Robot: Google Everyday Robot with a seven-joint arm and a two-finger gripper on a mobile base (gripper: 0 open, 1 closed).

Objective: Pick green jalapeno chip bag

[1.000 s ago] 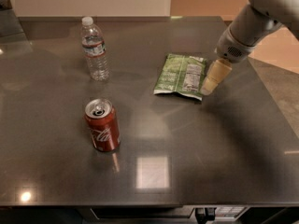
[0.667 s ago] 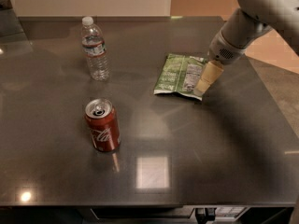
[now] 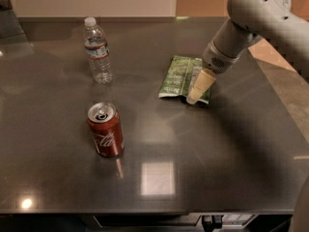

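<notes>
The green jalapeno chip bag (image 3: 178,76) lies flat on the dark table (image 3: 217,144), right of centre, with its white label panel partly behind the gripper. My gripper (image 3: 197,92) reaches down from the upper right and hangs over the bag's right, near edge, its cream tip at the bag's front edge. The grey arm (image 3: 256,13) enters from the top right.
A clear water bottle (image 3: 97,51) stands at the back left. A red cola can (image 3: 105,130) stands front left of centre. The table's right edge runs close to the arm, with tan floor beyond.
The arm has swung left, bringing the gripper from beside the bag's right edge to over its right, near part. The bag, can and bottle have not moved.
</notes>
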